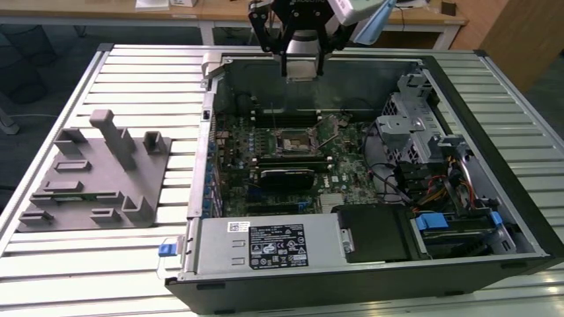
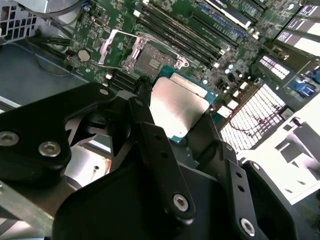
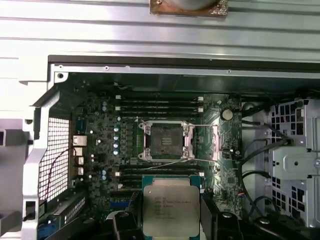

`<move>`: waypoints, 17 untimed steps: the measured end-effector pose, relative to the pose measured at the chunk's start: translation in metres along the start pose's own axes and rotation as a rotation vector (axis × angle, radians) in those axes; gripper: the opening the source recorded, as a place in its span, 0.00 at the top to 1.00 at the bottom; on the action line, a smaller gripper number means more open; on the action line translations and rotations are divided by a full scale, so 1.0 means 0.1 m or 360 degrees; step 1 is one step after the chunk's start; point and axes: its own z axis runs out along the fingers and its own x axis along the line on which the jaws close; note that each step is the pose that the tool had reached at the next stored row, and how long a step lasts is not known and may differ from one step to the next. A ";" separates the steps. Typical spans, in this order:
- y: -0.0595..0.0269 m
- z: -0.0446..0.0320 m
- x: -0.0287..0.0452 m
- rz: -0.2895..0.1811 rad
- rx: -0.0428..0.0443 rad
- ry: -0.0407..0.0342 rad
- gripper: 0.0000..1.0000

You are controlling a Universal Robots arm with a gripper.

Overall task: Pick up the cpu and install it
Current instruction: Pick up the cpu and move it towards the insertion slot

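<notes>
Holding the chip point(image 3: 171, 206) over the open computer point(image 1: 209, 132).
The tool point(image 2: 172, 114) grips the chip, so pickup is done; the socket point(image 3: 166, 141) is bare, so fitting is left.

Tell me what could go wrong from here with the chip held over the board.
1. The gripper holds the cpu by its edges above the motherboard; a slip could drop it onto the open socket.
2. Lowered off-centre or rotated, it may damage the socket.
3. The wire lever beside the socket might catch the cpu.
</notes>
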 end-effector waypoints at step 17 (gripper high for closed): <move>-0.011 0.309 0.009 0.0043 0.0002 0.0006 0.46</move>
